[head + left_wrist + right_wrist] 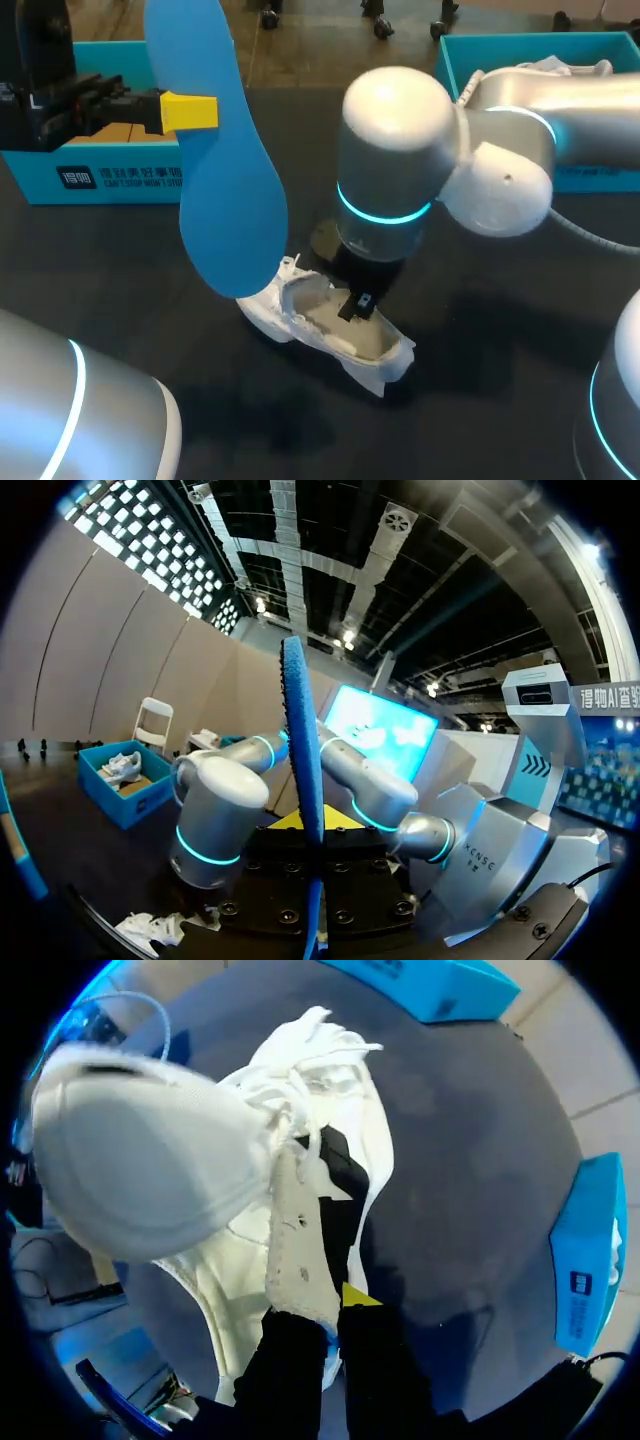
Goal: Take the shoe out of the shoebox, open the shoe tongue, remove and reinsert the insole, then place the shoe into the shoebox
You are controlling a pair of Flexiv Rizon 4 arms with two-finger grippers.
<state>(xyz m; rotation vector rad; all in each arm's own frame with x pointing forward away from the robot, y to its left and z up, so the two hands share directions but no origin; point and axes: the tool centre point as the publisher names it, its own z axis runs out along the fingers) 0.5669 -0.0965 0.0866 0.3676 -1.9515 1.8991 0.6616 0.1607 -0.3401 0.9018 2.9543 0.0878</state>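
**Insole up in the air, tongue gripped at the shoe**

Closest to you, the white shoe (330,325) lies on the dark counter (480,380) with its mouth gaping upward. Your right claw (328,1310) is down inside that opening, pinched narrow on the tongue (295,1230). One yellow tip peeks out beside the tongue's edge.

A little further out, your left claw (190,110) is high above the counter, clamped on the blue insole (225,190). The insole hangs upright, and the left wrist view shows it edge-on between the fingers. In the head view its lower end sits right over one end of the shoe, and you can't tell whether the two touch.

At the back of the counter, the left shoebox (120,180) sits behind the left claw. The right shoebox (450,60) sits behind your right arm, with something white inside.
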